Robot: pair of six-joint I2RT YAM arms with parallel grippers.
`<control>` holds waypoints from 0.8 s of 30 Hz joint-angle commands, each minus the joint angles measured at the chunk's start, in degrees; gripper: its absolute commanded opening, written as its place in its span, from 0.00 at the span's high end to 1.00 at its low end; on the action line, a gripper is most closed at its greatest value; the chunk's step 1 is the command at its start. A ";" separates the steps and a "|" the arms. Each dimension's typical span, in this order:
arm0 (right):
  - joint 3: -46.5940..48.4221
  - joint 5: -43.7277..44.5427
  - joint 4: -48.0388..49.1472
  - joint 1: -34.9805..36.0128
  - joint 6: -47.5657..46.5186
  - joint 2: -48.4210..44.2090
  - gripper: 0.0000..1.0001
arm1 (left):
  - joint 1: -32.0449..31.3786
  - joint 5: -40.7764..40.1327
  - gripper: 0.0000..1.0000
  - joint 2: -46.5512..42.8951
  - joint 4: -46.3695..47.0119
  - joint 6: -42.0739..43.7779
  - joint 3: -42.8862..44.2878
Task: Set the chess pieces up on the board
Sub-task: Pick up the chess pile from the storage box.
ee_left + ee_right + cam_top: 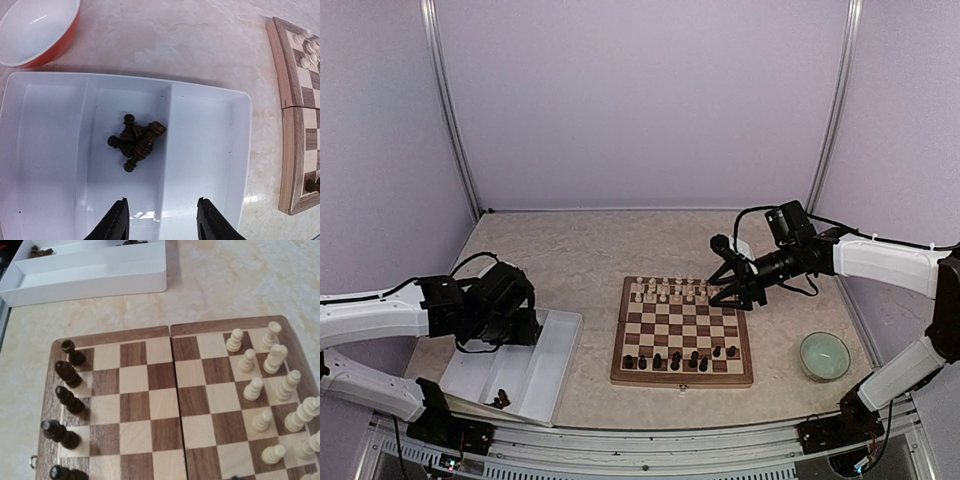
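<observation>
The board (682, 372) lies mid-table, a row of dark chess pieces (680, 358) standing along its near edge. The same row appears at the left of the right wrist view (67, 390). A small pile of dark chess pieces (136, 141) lies in the middle compartment of a white tray (210, 125). My left gripper (162, 220) hovers open above that tray, short of the pile, with nothing between its fingers (119, 222). My right gripper (728, 282) hangs over the board's far right corner, its fingers apart and empty; they are outside its own wrist view.
Cream-white pieces (270, 385) fill the board's two far rows (668, 290). A red bowl with a white inside (37, 30) sits beyond the tray. A pale green bowl (825, 355) stands right of the board. The tray (555, 360) lies left of the board.
</observation>
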 commanded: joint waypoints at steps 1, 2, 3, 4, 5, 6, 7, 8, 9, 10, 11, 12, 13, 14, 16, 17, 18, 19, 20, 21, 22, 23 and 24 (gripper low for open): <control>-0.65 -1.04 -0.83 -0.55 -0.32 -0.86 0.41 | 6.47 4.22 0.56 -3.14 1.21 1.84 -2.48; -0.58 -1.06 -0.90 -0.59 -0.42 -0.87 0.41 | 7.18 5.39 0.58 -2.78 2.18 2.78 -2.55; -0.64 -1.02 -0.84 -0.59 -0.45 -0.79 0.41 | 8.17 6.30 0.59 -2.37 2.60 3.19 -2.52; -0.59 -1.07 -0.83 -0.59 -0.47 -0.71 0.41 | 9.20 6.87 0.61 -1.28 2.59 3.48 -2.58; -0.59 -1.13 -1.00 -0.59 -0.45 -0.57 0.41 | 10.06 7.00 0.63 -0.08 2.43 3.63 -2.66; -0.54 -1.15 -1.09 -0.64 -0.51 -0.53 0.41 | 10.59 7.36 0.65 1.00 2.56 3.92 -2.60; -0.49 -1.15 -1.15 -0.60 -0.62 -0.52 0.41 | 11.02 8.29 0.66 3.06 2.87 4.58 -2.51; -0.56 -1.15 -1.10 -0.59 -0.69 -0.52 0.41 | 11.43 9.35 0.67 4.40 3.21 5.08 -2.52; -0.62 -1.11 -1.11 -0.59 -0.73 -0.64 0.41 | 11.58 10.20 0.68 6.33 3.50 5.52 -2.50; -0.66 -1.10 -1.10 -0.59 -0.81 -0.69 0.41 | 11.61 10.87 0.68 7.75 3.77 5.84 -2.42; -0.78 -1.00 -1.16 -0.59 -0.90 -0.77 0.41 | 11.57 11.46 0.68 10.01 4.03 6.13 -2.41; -0.75 -1.01 -1.10 -0.59 -0.98 -0.78 0.41 | 11.54 11.66 0.67 11.61 4.33 6.38 -2.41; -0.82 -1.01 -1.11 -0.59 -1.00 -0.78 0.41 | 11.53 11.54 0.66 12.50 4.66 6.57 -2.48; -0.90 -1.10 -1.20 -0.59 -1.05 -0.72 0.41 | 11.52 11.19 0.65 13.68 5.16 6.81 -2.56; -0.79 -1.31 -1.27 -0.60 -1.16 -0.44 0.41 | 11.52 10.36 0.60 14.77 6.46 7.51 -2.79; -0.76 -1.40 -1.32 -0.59 -1.17 -0.31 0.41 | 11.52 9.95 0.58 15.13 7.17 7.98 -2.99; -0.63 -1.49 -1.48 -0.59 -1.17 -0.12 0.41 | 11.52 9.58 0.57 15.81 7.75 8.46 -3.02; -0.60 -1.62 -1.56 -0.59 -1.17 0.10 0.41 | 11.53 9.20 0.56 16.23 8.28 8.93 -3.02; -0.60 -1.74 -1.60 -0.58 -1.15 0.28 0.41 | 11.52 8.87 0.55 16.85 8.98 9.52 -2.95; -0.54 -1.88 -1.62 -0.59 -1.15 0.46 0.41 | 11.52 8.50 0.55 17.64 9.37 10.00 -2.95; -0.54 -1.94 -1.67 -0.59 -1.17 0.65 0.41 | 11.52 8.15 0.54 18.07 9.87 10.70 -2.87; -0.47 -2.02 -1.77 -0.62 -1.17 0.77 0.41 | 11.52 8.14 0.54 18.76 10.55 11.52 -2.77; -0.43 -2.10 -1.73 -0.60 -1.17 0.99 0.41 | 11.52 8.20 0.54 19.23 11.03 12.17 -2.72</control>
